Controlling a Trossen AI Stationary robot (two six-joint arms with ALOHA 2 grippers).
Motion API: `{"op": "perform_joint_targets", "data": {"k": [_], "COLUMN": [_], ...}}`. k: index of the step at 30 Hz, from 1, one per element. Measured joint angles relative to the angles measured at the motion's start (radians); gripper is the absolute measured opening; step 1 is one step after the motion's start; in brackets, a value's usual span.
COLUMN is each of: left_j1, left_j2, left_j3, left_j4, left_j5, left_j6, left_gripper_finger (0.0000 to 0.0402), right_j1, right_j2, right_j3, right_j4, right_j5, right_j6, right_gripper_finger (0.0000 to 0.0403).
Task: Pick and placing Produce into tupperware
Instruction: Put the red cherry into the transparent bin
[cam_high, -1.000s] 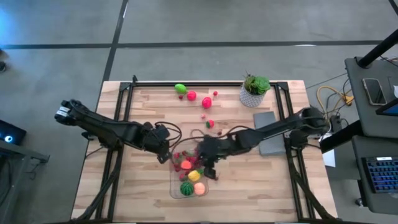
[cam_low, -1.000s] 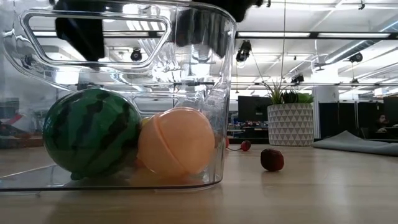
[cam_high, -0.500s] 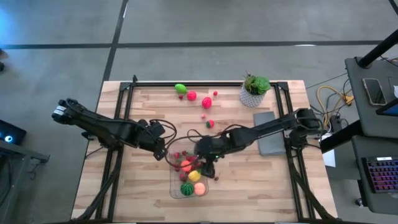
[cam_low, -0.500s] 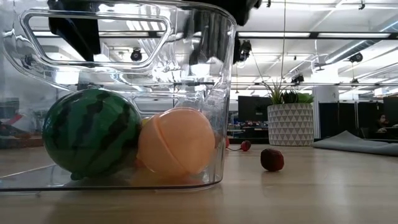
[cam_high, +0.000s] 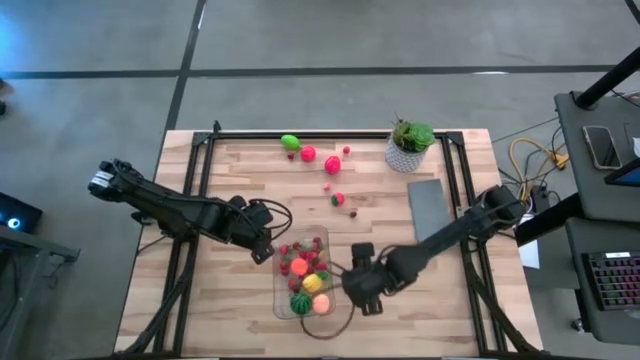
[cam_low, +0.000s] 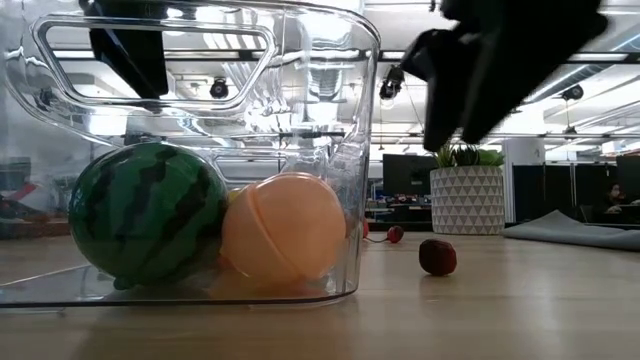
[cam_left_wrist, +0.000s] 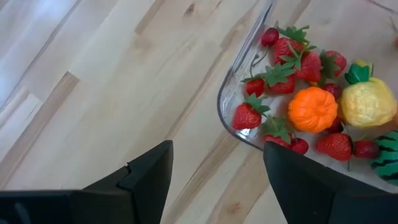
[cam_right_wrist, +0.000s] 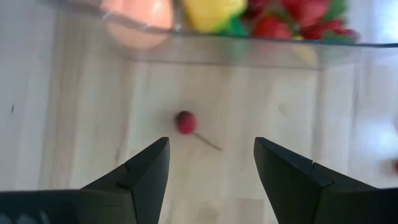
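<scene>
The clear tupperware (cam_high: 302, 275) stands near the table's front middle, holding strawberries, an orange piece, a yellow piece, a watermelon (cam_low: 148, 212) and a peach ball (cam_low: 283, 228). My right gripper (cam_high: 362, 292) hovers open over the table just right of the tupperware. A small red cherry (cam_right_wrist: 185, 122) lies on the wood ahead of its fingers (cam_right_wrist: 211, 146). My left gripper (cam_high: 265, 248) stands open above the table by the tupperware's far left corner (cam_left_wrist: 233, 115), with nothing between its fingers. More produce (cam_high: 308, 153) lies at the far middle.
A potted plant (cam_high: 410, 143) stands at the far right, with a flat grey slab (cam_high: 428, 205) nearer than it. Loose red pieces (cam_high: 338, 199) lie between the far produce and the tupperware. Two red pieces (cam_low: 437, 256) lie on the table right of the tupperware in the low view.
My right gripper has left the space above the tupperware. It has swung toward the table's near edge and right, and has sunk beside the tupperware's right wall, tipping more steeply downward. The tupperware and its produce have stayed in place.
</scene>
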Motion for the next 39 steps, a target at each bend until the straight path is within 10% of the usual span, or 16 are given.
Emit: {"op": "perform_joint_targets", "data": {"k": [39], "left_j1": [0.000], "left_j2": [0.000], "left_j3": [0.000], "left_j4": [0.017], "left_j5": [0.017], "left_j6": [0.020], "left_gripper_finger": [0.0235], "right_j1": [0.017], "right_j2": [0.016], "right_j3": [-0.381], "right_j4": [0.624], "right_j5": [0.000], "right_j6": [0.008], "right_gripper_finger": [0.0226]}}
